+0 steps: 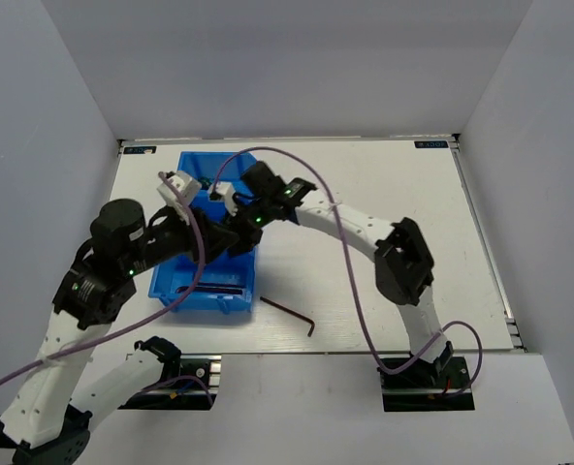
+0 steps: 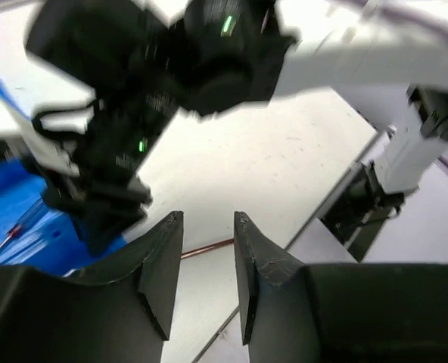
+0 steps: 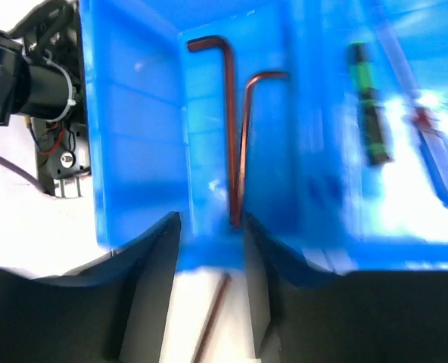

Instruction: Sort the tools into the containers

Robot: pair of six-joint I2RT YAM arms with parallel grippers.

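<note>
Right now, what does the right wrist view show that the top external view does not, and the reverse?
Only the right wrist view: a green-handled screwdriver and a red-and-blue screwdriver, lying in compartments of the blue bin. Only the top external view: the left arm and the right arm whole, both reaching over the bin. Both views: the bin and one loose hex key on the table beside it.
</note>
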